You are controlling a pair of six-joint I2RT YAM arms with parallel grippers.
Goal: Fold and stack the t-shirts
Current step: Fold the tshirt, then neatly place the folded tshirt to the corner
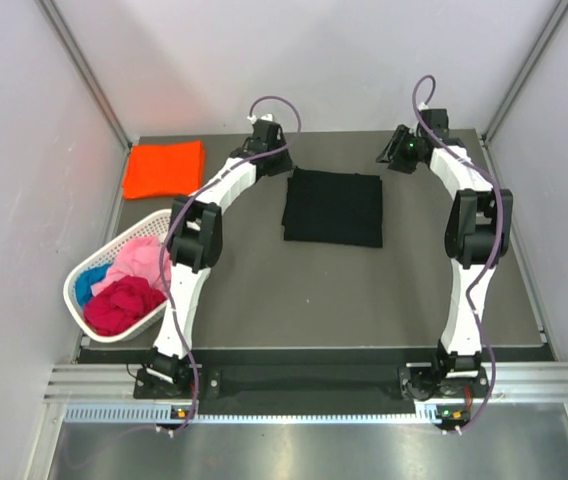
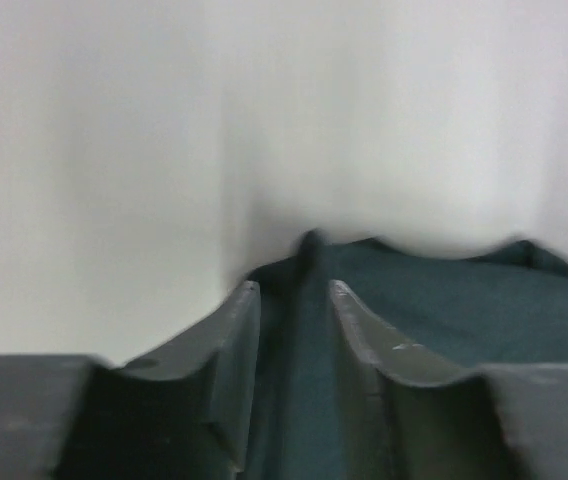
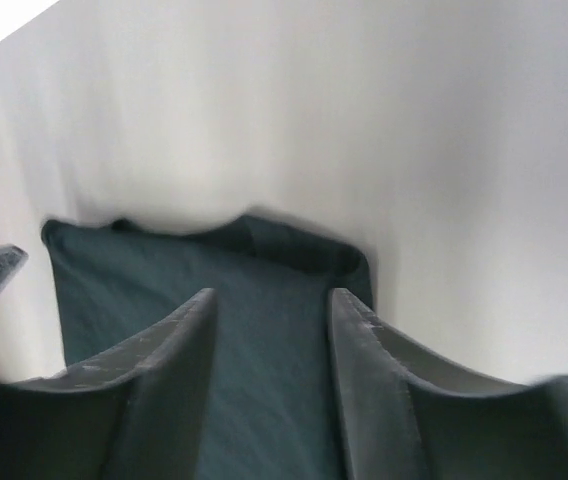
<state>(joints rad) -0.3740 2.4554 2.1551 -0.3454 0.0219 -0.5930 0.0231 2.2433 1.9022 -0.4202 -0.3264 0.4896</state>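
Observation:
A black t-shirt [image 1: 332,207] lies folded into a flat rectangle mid-table. My left gripper [image 1: 280,163] hovers by its far left corner and my right gripper [image 1: 386,155] by its far right corner. The left wrist view shows my left gripper [image 2: 292,290] with jaws apart, dark cloth [image 2: 444,310] beneath and nothing pinched. In the right wrist view my right gripper [image 3: 271,298] is open too, over the shirt's [image 3: 124,290] far edge. An orange t-shirt [image 1: 164,168] lies folded at the far left. Pink [image 1: 136,258], magenta [image 1: 119,305] and blue [image 1: 89,282] t-shirts sit crumpled in the basket.
The white lattice basket [image 1: 76,300] stands at the table's left edge, next to the left arm's elbow [image 1: 194,235]. White walls close in the table at the back and both sides.

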